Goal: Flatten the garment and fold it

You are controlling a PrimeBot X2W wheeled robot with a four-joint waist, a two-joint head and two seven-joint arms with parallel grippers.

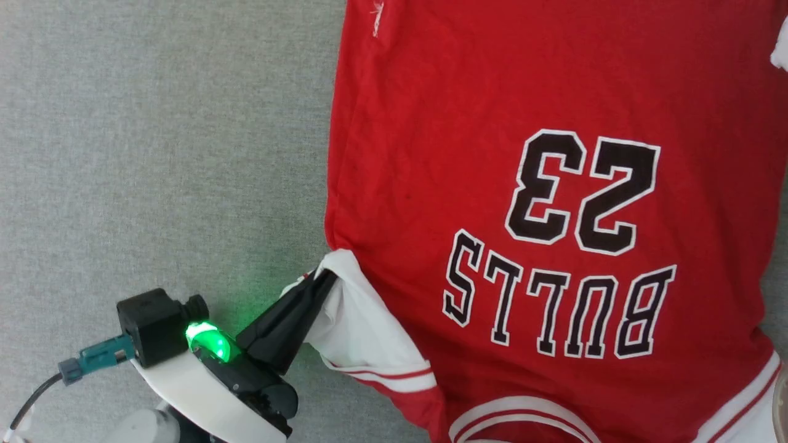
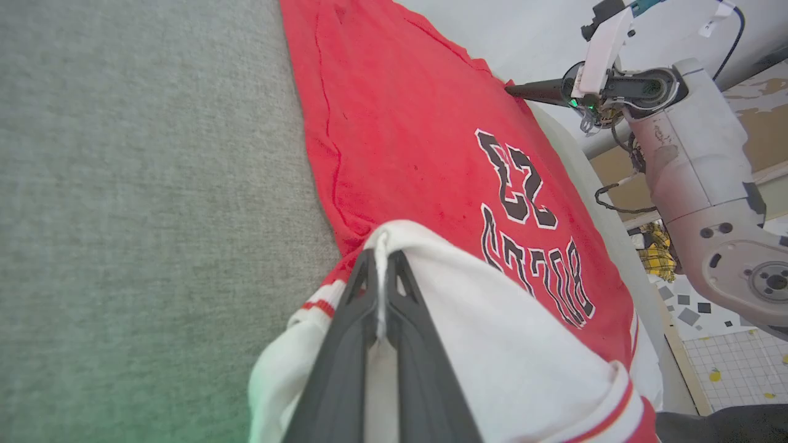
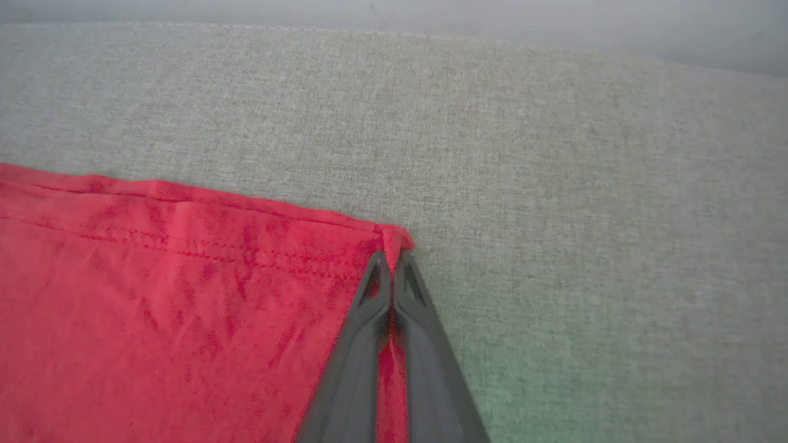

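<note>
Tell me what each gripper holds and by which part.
Both hold the garment: the left gripper pinches its white sleeve; the right gripper pinches a red hem corner.

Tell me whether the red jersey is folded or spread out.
Spread out, not yet folded: the garment lies flat on the grey surface, print up. The left gripper pinches its white sleeve, the right gripper a hem corner.

— What are the fingers like?
— On the left gripper (image 2: 381, 255) they are long, dark grey and tapering, with triangular cut-outs near the tips. The right gripper (image 3: 392, 255) matches.
— And behind them?
— Lower left of the head view: a green light (image 1: 209, 341), a black camera box (image 1: 151, 317), a teal plug (image 1: 98, 358) on a black cable (image 1: 37, 391), a white bracket (image 1: 197, 394). Upper right of the left wrist view: a scuffed pale-grey forearm (image 2: 683, 166) with a round joint cap (image 2: 769, 282).
</note>
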